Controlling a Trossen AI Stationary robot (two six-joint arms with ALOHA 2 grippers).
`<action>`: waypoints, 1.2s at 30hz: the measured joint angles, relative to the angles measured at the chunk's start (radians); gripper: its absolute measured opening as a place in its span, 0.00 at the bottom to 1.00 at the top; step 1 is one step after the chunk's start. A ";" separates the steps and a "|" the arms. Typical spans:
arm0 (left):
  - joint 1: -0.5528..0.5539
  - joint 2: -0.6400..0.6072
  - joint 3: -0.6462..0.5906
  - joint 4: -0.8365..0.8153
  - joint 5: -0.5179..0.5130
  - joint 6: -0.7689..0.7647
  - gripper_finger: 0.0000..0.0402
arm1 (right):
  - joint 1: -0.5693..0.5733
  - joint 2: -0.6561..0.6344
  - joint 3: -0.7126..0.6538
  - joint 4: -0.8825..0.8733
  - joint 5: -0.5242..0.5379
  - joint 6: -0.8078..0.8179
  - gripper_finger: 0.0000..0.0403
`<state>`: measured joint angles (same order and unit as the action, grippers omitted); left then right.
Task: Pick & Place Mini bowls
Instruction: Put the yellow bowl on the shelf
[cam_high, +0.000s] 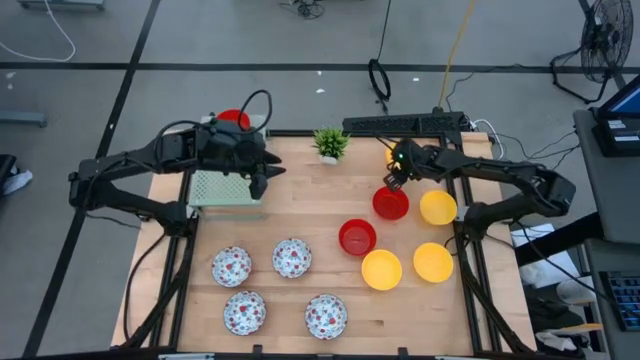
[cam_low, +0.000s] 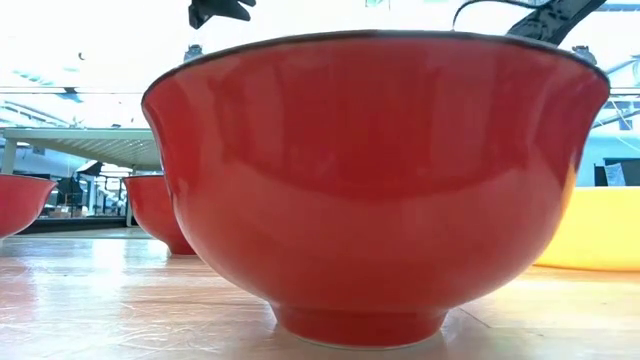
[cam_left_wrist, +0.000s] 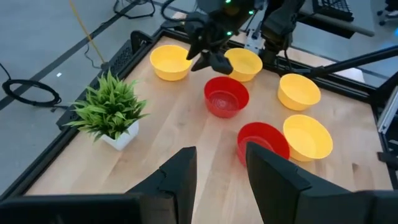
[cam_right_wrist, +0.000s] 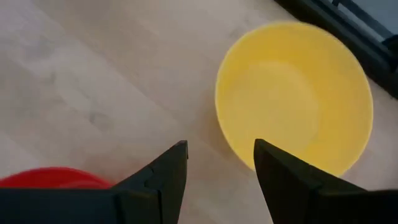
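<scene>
The right arm reaches in from the side, and the right gripper hangs just above a shiny red bowl, its fingers apart with nothing between them. The left gripper waits near the back left, also spread and bare. Another red bowl and four yellow bowls sit close by. Four white flowered bowls sit at the front left. I see no words anywhere.

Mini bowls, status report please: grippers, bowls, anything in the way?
Right gripper open, empty, over the back red bowl. Left gripper open, waiting at back left. Nothing blocking; potted plant apart.
</scene>
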<state>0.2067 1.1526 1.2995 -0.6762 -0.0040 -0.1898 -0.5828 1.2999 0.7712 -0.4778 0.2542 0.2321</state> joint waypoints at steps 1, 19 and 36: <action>-0.003 0.000 0.000 0.000 0.000 0.000 0.36 | -0.004 0.012 0.000 -0.001 -0.014 -0.004 0.44; -0.039 0.000 0.000 -0.001 -0.029 0.004 0.36 | -0.014 0.114 0.000 0.071 0.033 -0.166 0.37; -0.039 0.000 0.000 -0.001 -0.033 0.034 0.36 | -0.068 0.093 -0.001 0.096 0.026 -0.192 0.41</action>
<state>0.1677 1.1526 1.2991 -0.6773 -0.0368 -0.1562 -0.6513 1.3928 0.7705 -0.3814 0.2799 0.0397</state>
